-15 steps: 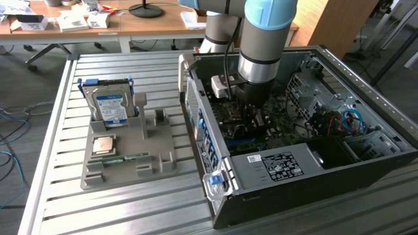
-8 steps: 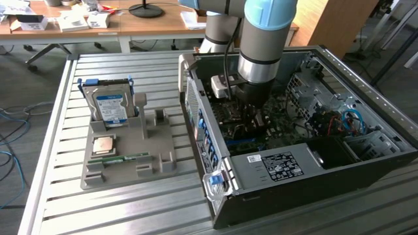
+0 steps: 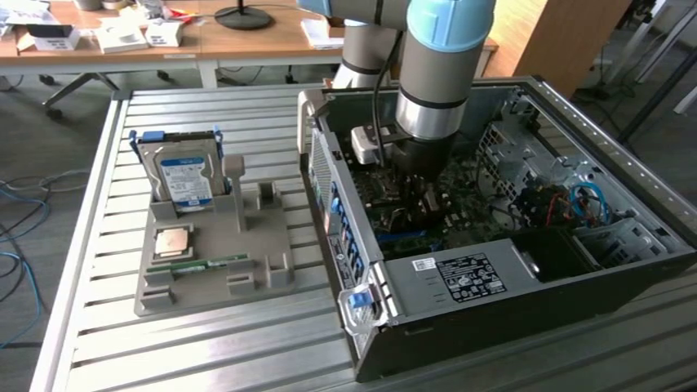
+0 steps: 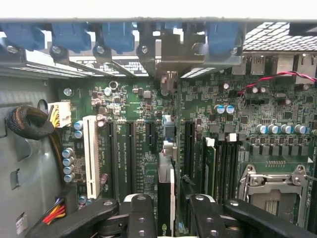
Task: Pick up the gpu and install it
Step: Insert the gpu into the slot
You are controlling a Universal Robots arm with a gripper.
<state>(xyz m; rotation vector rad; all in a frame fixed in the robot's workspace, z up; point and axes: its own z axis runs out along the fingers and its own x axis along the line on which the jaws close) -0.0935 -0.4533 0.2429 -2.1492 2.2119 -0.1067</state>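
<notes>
The gpu stands on edge in a motherboard slot, seen from above as a thin dark card. Its silver bracket meets the rear wall of the case. My gripper straddles the card's near end, open, with a finger on each side. The left finger is almost against the card, and a small gap shows at the right finger. In the exterior view the arm reaches down into the open computer case, and the gripper is low over the motherboard.
A grey parts holder at the exterior view's left carries a hard drive, a CPU and a green memory stick. Inside the case are a white slot, memory modules, a CPU socket and cables.
</notes>
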